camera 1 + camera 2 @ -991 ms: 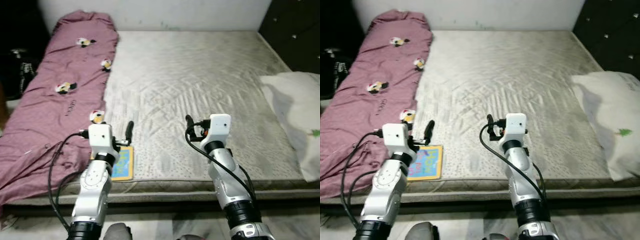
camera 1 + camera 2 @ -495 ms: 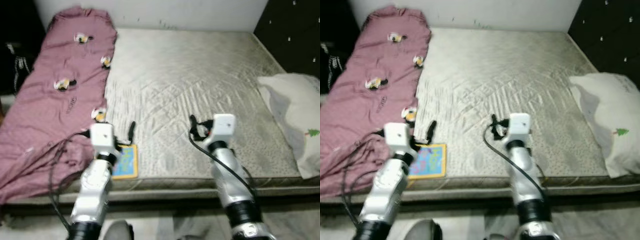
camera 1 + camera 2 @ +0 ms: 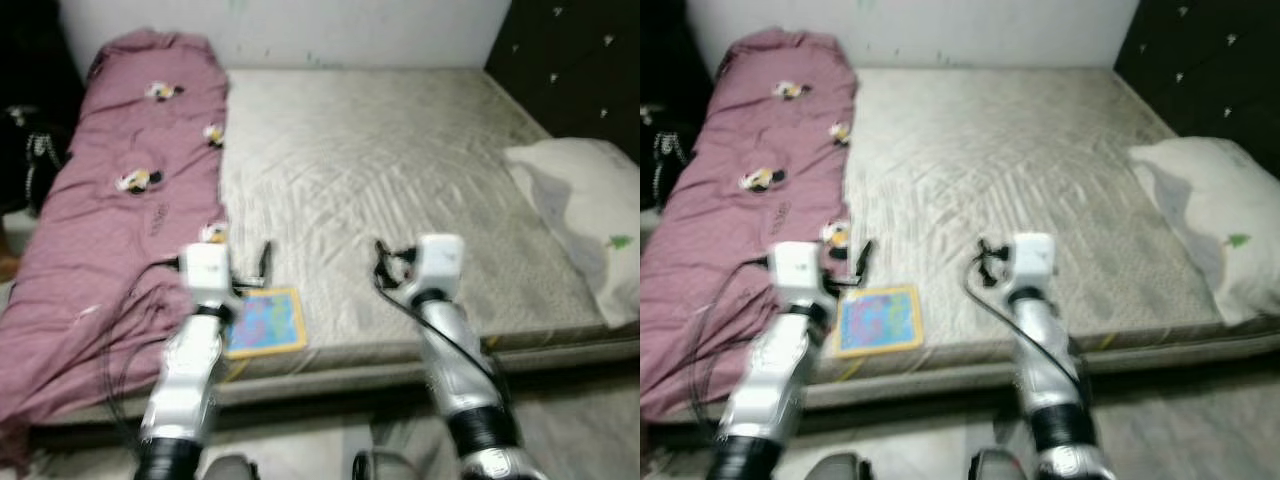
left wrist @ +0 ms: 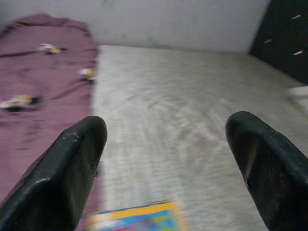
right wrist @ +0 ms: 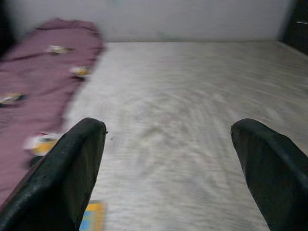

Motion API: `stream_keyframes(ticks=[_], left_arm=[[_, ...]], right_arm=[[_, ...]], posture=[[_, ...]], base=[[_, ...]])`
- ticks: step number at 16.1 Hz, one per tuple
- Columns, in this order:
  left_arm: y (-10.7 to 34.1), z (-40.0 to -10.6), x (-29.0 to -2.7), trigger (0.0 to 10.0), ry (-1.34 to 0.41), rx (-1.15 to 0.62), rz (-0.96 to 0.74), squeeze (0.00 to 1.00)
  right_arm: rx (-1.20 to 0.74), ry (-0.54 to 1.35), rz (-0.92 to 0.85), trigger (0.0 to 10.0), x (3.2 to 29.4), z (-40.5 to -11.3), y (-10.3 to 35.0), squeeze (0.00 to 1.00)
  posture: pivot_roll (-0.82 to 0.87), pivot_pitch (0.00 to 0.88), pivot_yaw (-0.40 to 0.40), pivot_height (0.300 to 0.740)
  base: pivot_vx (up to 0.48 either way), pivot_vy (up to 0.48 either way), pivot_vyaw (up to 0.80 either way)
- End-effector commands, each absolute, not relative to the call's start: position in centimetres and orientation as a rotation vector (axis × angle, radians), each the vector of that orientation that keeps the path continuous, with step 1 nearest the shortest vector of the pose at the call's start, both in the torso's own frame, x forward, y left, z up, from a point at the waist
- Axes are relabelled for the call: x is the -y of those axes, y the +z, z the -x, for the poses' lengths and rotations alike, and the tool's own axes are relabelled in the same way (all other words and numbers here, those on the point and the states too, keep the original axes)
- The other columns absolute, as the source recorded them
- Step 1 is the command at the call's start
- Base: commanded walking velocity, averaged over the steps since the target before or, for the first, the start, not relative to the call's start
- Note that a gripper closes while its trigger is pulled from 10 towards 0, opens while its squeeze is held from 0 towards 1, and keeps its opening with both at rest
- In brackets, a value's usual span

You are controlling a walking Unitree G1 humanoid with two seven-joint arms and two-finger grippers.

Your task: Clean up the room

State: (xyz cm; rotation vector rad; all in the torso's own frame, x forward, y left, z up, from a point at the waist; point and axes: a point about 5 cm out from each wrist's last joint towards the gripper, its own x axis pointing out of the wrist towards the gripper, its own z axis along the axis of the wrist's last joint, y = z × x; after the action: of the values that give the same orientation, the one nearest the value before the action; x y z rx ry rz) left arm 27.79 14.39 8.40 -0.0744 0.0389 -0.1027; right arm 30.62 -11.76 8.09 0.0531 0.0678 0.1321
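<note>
One maroon blanket (image 3: 110,230) and a colourful book (image 3: 262,322) lie on the grey mattress (image 3: 400,170).

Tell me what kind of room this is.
Most likely a bedroom: a wide bare mattress takes up most of the view, a maroon blanket lies along its left side, and a white pillow rests at its right edge.
</note>
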Motion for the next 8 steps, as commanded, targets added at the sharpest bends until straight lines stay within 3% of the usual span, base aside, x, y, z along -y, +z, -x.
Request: stream_keyframes(ticks=[1, 8], left_arm=[[8.34, -27.81, -13.58, 10.0, -0.117, -0.045, 0.085, 0.00], [8.45, -27.76, -13.46, 10.0, -0.134, -0.034, 0.084, 0.00]], right_arm=[[-0.068, 0.105, -0.022, 10.0, 12.92, -30.73, 8.17, 0.00], [-0.077, 0.112, -0.016, 10.0, 12.82, -30.73, 7.98, 0.00]], posture=[[-0.02, 0.050, -0.021, 0.740], [-0.01, 0.047, -0.021, 0.740]], base=[[0.000, 0.461, 0.00], [0.000, 0.000, 0.00]])
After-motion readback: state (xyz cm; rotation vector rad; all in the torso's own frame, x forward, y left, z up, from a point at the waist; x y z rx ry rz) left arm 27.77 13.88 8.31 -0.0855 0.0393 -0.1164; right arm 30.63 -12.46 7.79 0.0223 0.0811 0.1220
